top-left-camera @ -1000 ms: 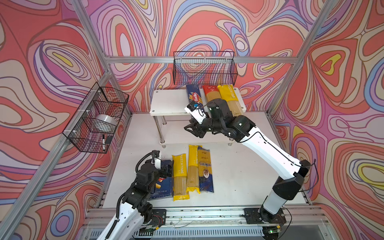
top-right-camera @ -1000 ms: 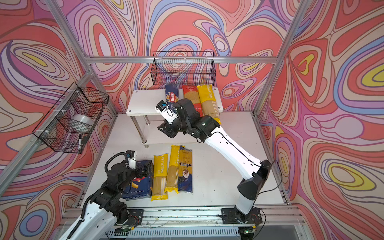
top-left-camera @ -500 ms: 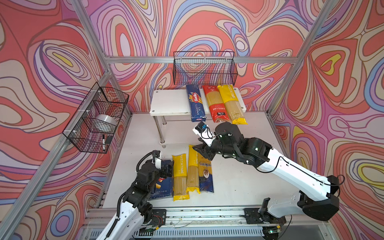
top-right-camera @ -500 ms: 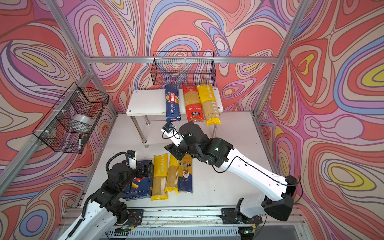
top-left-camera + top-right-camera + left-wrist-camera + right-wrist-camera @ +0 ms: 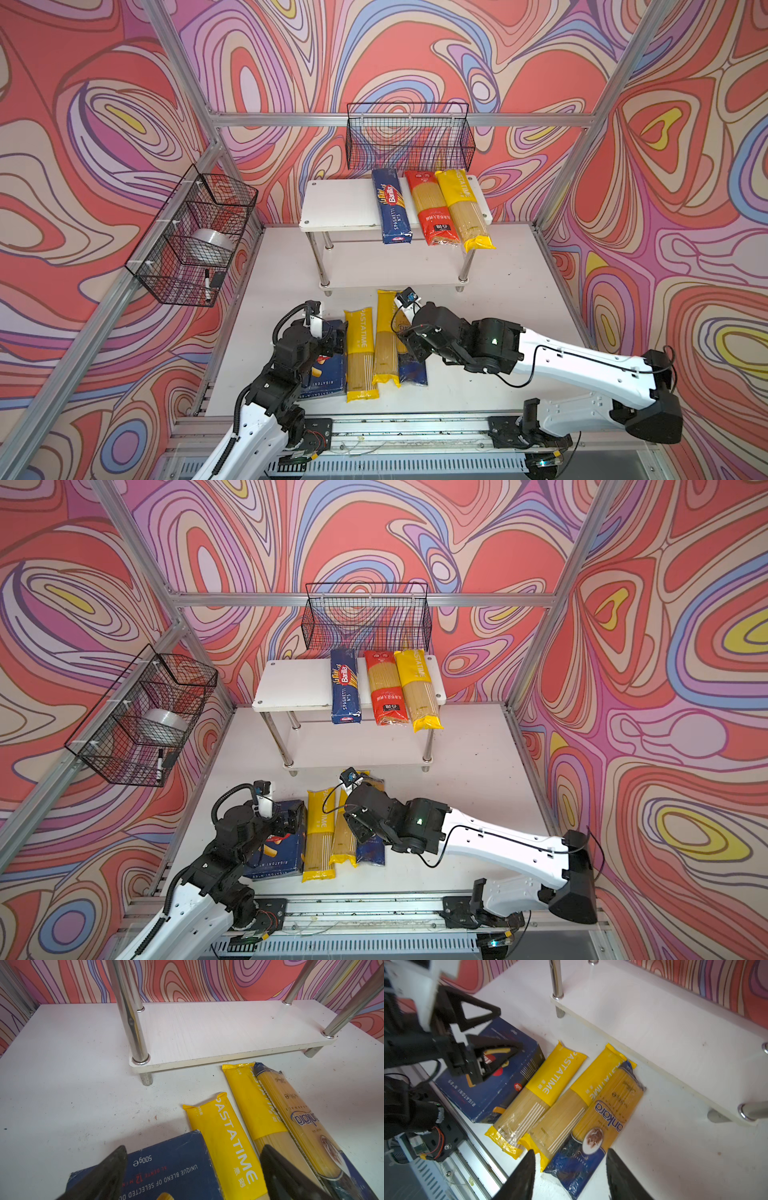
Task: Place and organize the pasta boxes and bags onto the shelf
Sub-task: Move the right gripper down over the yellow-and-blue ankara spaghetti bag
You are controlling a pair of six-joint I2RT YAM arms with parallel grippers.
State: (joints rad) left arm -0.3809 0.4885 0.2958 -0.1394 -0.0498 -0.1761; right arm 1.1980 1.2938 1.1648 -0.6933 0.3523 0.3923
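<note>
Both agape: left pincer [image 5: 193, 1180] above rigatoni box [image 5: 166, 1159], right pincer [image 5: 571, 1176] above blue bag [image 5: 610, 1105], half-hidden in top views.

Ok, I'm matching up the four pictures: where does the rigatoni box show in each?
A top view: rigatoni box, lower left, partly under the left gripper.
A top view: box in the same spot.
Left wrist: close up, below the open fingers.
Right wrist: under the left gripper.
Shared landmark: the yellow bag beside it.
</note>
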